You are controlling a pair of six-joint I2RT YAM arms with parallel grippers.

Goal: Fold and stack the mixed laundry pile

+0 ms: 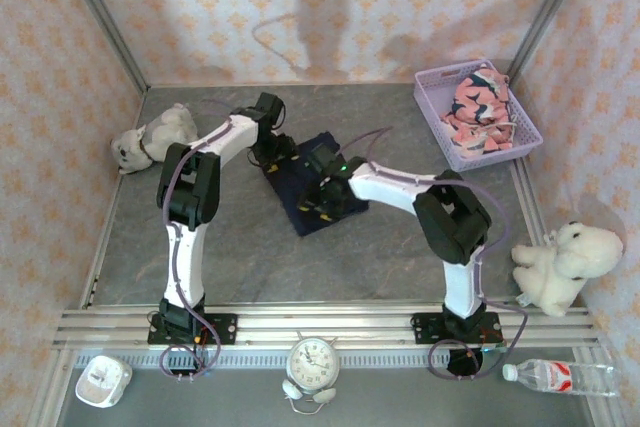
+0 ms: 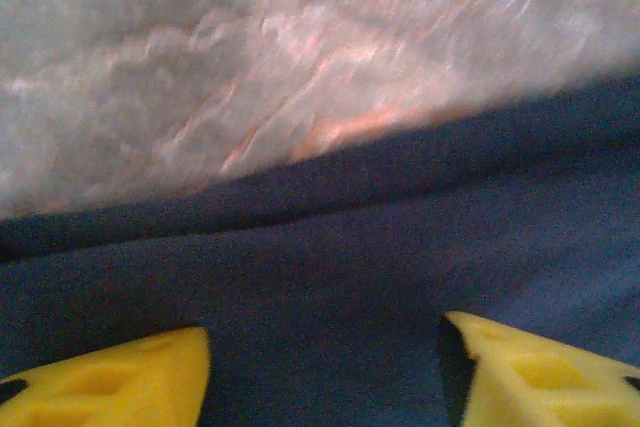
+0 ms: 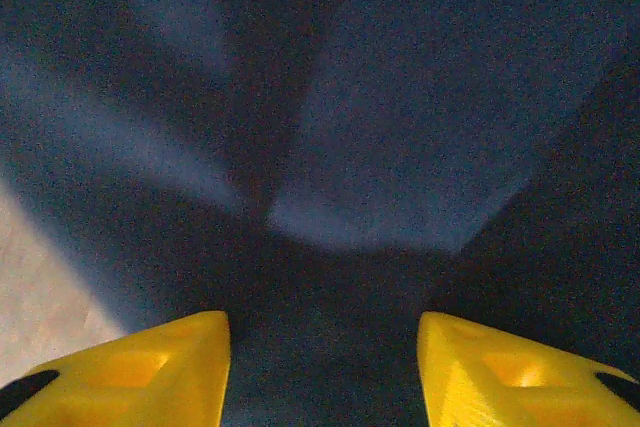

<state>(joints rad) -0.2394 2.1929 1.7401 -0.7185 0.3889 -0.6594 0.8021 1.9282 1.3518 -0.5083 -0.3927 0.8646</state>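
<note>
Left gripper (image 2: 325,352) over creased navy garment (image 2: 330,247)

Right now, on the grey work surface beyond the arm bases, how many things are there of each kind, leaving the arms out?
Garments: 2 (navy garment, pink printed garment)
Plush toys: 2 (grey-white plush toy, white plush toy)
Baskets: 1 (lavender basket)
Total: 5

Navy garment (image 1: 298,209) ctr; pink garment (image 1: 478,107), basket (image 1: 437,119)
</note>
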